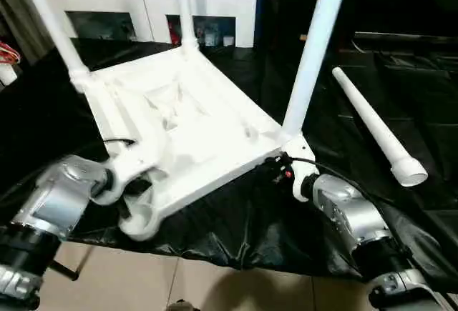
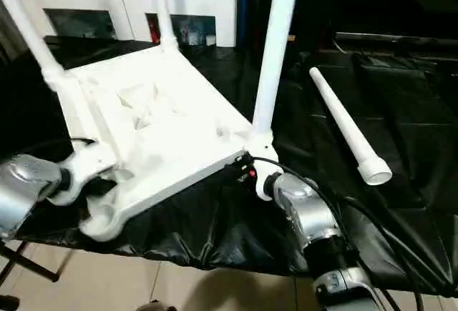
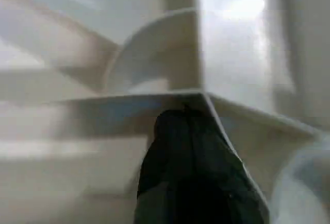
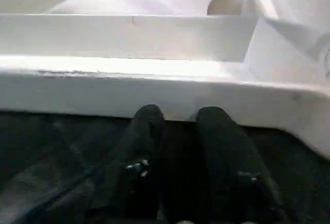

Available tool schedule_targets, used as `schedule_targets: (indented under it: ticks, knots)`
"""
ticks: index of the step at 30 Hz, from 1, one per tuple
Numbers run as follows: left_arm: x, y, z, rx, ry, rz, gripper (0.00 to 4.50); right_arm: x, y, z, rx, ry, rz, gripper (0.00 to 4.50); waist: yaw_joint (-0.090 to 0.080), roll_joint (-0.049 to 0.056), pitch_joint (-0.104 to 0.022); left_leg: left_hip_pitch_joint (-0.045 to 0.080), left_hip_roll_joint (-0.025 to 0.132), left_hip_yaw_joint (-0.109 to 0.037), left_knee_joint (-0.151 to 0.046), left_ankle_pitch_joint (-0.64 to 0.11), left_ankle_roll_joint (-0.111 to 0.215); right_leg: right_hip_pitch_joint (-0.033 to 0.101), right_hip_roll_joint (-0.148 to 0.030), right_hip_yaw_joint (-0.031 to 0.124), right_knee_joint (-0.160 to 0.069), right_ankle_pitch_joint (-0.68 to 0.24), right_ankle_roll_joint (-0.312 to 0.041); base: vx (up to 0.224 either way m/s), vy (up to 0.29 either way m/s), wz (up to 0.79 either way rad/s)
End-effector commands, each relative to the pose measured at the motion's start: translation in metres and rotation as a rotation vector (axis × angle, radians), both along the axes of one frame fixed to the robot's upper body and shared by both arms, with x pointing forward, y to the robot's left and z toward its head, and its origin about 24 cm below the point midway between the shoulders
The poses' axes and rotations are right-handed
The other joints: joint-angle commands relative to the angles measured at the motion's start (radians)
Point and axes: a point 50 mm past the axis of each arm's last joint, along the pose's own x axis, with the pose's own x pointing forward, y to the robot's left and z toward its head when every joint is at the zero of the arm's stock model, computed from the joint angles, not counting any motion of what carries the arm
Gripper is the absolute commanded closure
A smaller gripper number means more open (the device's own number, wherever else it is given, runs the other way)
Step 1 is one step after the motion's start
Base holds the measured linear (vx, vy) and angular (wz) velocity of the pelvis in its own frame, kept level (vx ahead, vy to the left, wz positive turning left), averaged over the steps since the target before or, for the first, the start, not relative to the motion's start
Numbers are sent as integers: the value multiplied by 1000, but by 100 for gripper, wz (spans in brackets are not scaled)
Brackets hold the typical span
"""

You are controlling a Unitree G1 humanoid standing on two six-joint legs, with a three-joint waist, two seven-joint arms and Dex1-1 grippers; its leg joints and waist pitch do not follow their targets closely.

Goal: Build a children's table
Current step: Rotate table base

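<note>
Three legs stand in the upturned children's table [image 1: 193, 121]; the fourth leg [image 1: 376, 126] lies loose beside the right gripper [image 4: 178, 118], fingers nearly together, holding nothing. Left gripper [image 3: 188, 147] clenched at the rim.

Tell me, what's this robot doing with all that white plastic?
It is putting together a children's table. The tabletop lies upside down on a black cloth, with three legs already standing in its corner sockets. A fourth leg lies loose on the cloth to the right, and the near corner socket is still empty. The left pincer, shut, is at the tabletop's near corner, while the right pincer sits at its near rim.
</note>
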Motion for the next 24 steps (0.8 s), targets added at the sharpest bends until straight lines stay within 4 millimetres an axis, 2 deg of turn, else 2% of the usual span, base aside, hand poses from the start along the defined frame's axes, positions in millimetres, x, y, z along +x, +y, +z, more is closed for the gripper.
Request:
schedule_targets:
  ticks: [1,2,4,7,8,9,11,12,13,14,15,17,18,20,24]
  knots:
    - [-9,-19,-4,-74,72,-98,450,6,9,9,11,-44,26,359,1,10,-67,8,20,-10,-65,-270,-18,46,-77,44,-54,-249,-198,0,0,0]
    - [-11,-31,-3,-114,92,-143,450,8,11,9,14,-48,24,359,0,5,-67,6,20,-8,-64,-263,-16,47,-77,44,-54,-240,-198,0,0,0]
    - [-14,-51,-4,-162,112,-195,450,9,14,9,18,-51,25,388,-3,5,-67,4,18,-7,-62,-238,-11,51,-77,44,-51,-222,-204,0,0,0]
    - [-13,-59,-5,-178,114,-207,450,9,15,9,20,-52,27,405,-8,4,-68,2,16,-7,-61,-229,-3,54,-76,42,-53,-231,-194,0,0,0]
    - [-9,-69,-6,-187,84,-208,450,9,15,9,18,-53,25,405,-10,3,-68,1,16,-7,-61,-228,-2,55,-76,42,-53,-234,-193,0,0,0]
    - [-9,-69,-6,-187,84,-208,450,9,15,9,18,-53,25,423,-13,4,-67,3,14,-6,-59,-232,0,52,-73,41,-57,-243,-189,0,0,0]
    - [5,-88,-9,-203,0,-170,450,9,12,10,14,-58,13,444,-18,2,-66,4,14,-5,-59,-240,1,53,-73,41,-62,-265,-182,0,0,0]
    - [16,-98,-10,-212,-60,-130,450,9,9,10,7,-62,-1,449,-23,-3,-61,1,8,-1,-56,-240,6,52,-64,39,-69,-287,-167,0,0,0]
    - [22,-104,-11,-218,-95,-104,450,9,7,10,3,-65,-10,449,-16,-2,-69,10,15,-4,-55,-242,5,52,-73,41,-67,-289,-163,0,0,0]
    - [30,-110,-10,-230,-135,-69,450,9,3,11,-4,-71,-22,449,-21,-8,-67,1,10,-3,-55,-233,9,55,-70,40,-67,-289,-159,0,0,0]
    - [37,-116,-8,-243,-180,-34,450,9,-2,12,-11,-77,-41,449,-17,-11,-70,1,12,-4,-54,-226,11,57,-72,39,-68,-297,-145,0,0,0]
    - [39,-117,-7,-247,-197,-24,450,9,-5,13,-13,-79,-50,449,-21,-13,-68,-4,9,-4,-53,-218,14,59,-70,39,-68,-294,-142,0,0,0]
    - [45,-120,-4,-265,-241,3,450,8,-15,17,-17,-86,-92,449,-20,-8,-71,-6,9,-4,-50,-190,22,61,-69,39,-66,-255,-142,0,0,0]
    - [46,-120,-3,-275,-256,-7,450,8,-22,20,-28,-94,-121,449,-21,-7,-75,-7,9,-5,-48,-169,30,62,-68,39,-61,-220,-146,0,0,0]
    - [40,-119,6,-359,-241,-55,450,6,-51,34,-84,-104,-270,449,-20,0,-75,-2,11,-4,-47,-157,32,59,-66,40,-59,-202,-165,0,0,0]
